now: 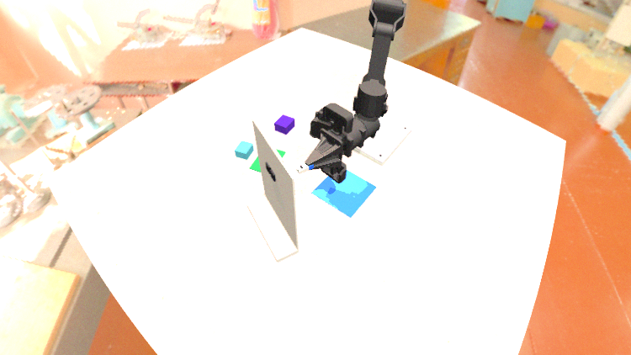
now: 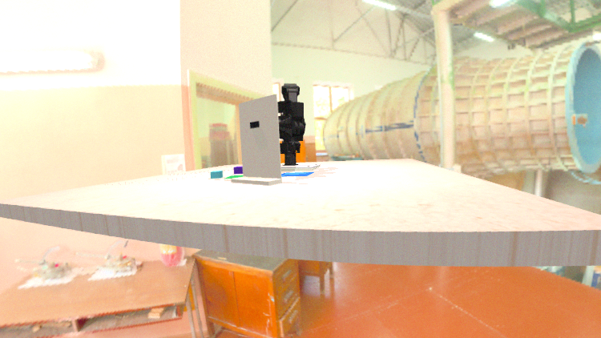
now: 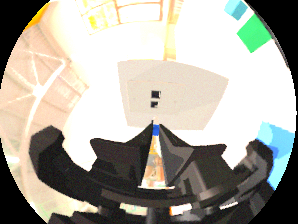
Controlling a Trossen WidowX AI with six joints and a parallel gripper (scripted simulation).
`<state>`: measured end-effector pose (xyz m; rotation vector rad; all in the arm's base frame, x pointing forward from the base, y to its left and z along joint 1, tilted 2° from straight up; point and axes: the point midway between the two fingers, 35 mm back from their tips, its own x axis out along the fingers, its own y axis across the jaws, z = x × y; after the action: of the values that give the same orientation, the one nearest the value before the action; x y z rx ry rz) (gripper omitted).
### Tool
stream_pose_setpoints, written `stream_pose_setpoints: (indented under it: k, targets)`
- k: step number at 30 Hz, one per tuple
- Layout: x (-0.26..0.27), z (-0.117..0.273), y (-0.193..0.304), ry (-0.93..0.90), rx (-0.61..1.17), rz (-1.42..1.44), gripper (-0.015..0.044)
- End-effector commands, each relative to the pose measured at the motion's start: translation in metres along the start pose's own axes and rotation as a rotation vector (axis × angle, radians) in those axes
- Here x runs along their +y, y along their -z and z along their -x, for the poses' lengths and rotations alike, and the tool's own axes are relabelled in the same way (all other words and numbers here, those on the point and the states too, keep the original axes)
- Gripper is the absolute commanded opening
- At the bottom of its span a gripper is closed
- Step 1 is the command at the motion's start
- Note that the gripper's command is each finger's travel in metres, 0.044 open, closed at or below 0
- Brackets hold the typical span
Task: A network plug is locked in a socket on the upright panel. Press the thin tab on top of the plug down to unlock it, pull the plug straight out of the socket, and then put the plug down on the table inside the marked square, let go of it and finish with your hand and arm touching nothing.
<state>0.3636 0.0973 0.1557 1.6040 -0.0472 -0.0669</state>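
Observation:
A small white plug with a blue part (image 1: 302, 168) (image 3: 156, 131) is between the fingertips of my gripper (image 1: 311, 166) (image 3: 156, 125), which is shut on it. The plug is out of the socket, in front of the upright grey panel (image 1: 282, 207) (image 2: 260, 150) (image 3: 202, 100), above the table. The dark socket opening (image 1: 270, 171) (image 2: 254, 124) (image 3: 155, 94) shows empty. A flat blue square (image 1: 352, 207) (image 2: 303, 174) (image 3: 276, 132) lies on the table on the arm's side of the panel. A flat green square (image 1: 257, 166) (image 2: 233, 177) (image 3: 254, 34) lies partly behind the panel. The panel hides the plug in the exterior view.
A purple block (image 1: 284, 124) (image 2: 238, 170) and a teal block (image 1: 244, 150) (image 2: 216, 174) (image 3: 236, 8) stand near the green square. The panel's flat foot (image 1: 268, 234) (image 2: 254, 181) extends away from the arm. The arm's white base plate (image 1: 388, 145) lies behind the gripper.

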Motion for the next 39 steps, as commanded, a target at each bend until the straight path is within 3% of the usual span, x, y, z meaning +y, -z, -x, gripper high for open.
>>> stream_pose_setpoints:
  k: [1,39]
  targets:
    - [-0.001,0.004,0.0,0.003,-0.002,-0.001,0.0]
    - [0.021,0.021,0.008,0.001,-0.001,-0.001,0.0]
